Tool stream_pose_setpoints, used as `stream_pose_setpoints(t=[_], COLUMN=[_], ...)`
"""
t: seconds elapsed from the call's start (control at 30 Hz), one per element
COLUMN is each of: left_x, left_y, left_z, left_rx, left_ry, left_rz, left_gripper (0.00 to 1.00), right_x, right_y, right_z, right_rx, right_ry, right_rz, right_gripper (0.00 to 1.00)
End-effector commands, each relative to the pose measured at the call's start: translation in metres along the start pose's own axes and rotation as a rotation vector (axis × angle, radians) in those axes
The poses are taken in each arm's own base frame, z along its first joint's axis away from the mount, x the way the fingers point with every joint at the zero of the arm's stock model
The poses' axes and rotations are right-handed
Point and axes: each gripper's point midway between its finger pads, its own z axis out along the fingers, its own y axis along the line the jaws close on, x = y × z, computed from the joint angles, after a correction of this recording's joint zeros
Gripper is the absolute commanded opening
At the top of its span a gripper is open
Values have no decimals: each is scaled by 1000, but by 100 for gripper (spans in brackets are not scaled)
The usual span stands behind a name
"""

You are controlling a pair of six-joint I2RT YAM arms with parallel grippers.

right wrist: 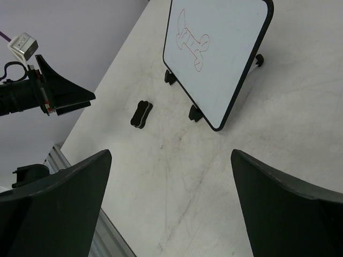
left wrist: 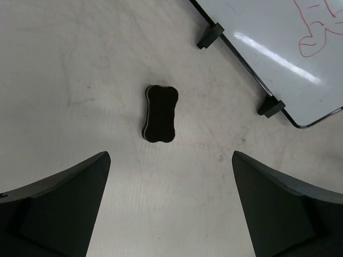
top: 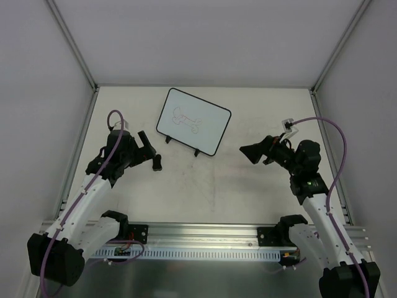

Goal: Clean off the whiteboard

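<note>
The whiteboard (top: 193, 121) stands tilted on two black feet at the table's middle back, with a faint red bone-shaped drawing (right wrist: 192, 45) on it. It also shows in the left wrist view (left wrist: 278, 37) and in the right wrist view (right wrist: 220, 64). A small black eraser (left wrist: 159, 113) lies flat on the table in front of the board's left foot; it also shows from above (top: 157, 164) and in the right wrist view (right wrist: 141, 114). My left gripper (left wrist: 171, 203) is open and empty, just short of the eraser. My right gripper (right wrist: 171, 203) is open and empty, right of the board.
The table (top: 211, 186) is a scuffed white surface with white walls at the back and sides. A metal rail (top: 205, 239) carrying the arm bases runs along the near edge. The left gripper also shows in the right wrist view (right wrist: 59, 96).
</note>
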Motion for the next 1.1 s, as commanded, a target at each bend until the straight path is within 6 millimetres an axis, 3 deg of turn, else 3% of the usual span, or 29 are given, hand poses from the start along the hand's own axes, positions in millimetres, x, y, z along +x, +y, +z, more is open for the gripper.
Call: stream_pose_setpoints(t=[0.0,0.27,0.47,0.5,0.6,0.67,0.7,0.73,0.8,0.93,0.97,1.07], left_x=[-28,-29,-22,-22,-22,-22,-22,-21,-19,-16,-15,-11], left_y=[6,21,11,10,8,7,6,5,5,6,6,0], left_z=[-5,-6,1,1,2,3,3,4,7,11,13,18], left_rx=[-80,-142,-53,-38,-18,-13,-10,-6,-3,-3,-2,29], left_ry=[-102,-152,-165,-170,-184,-182,-178,-174,-161,-154,-151,-136], left_rz=[4,-18,-4,3,10,21,22,23,23,17,19,32], left_gripper=[99,99,99,99,99,99,99,99,99,99,99,99], right_x=[-19,-27,-37,-33,-46,-39,-52,-45,-54,-57,-47,-55], right_y=[11,0,0,-4,-4,-21,-13,-23,-22,-44,-54,-41], right_z=[1,6,21,28,40,49,51,59,69,87,95,106], right_rx=[-34,5,-49,-52,-73,-56,-104,-96,-125,-91,-89,-216], right_ry=[-73,-131,-187,-155,-155,-175,-234,-210,-210,-249,-224,-241], right_rz=[-59,-40,50,62,54,54,4,17,-17,-56,-40,-50], right_gripper=[99,99,99,99,99,98,98,97,94,87,85,81])
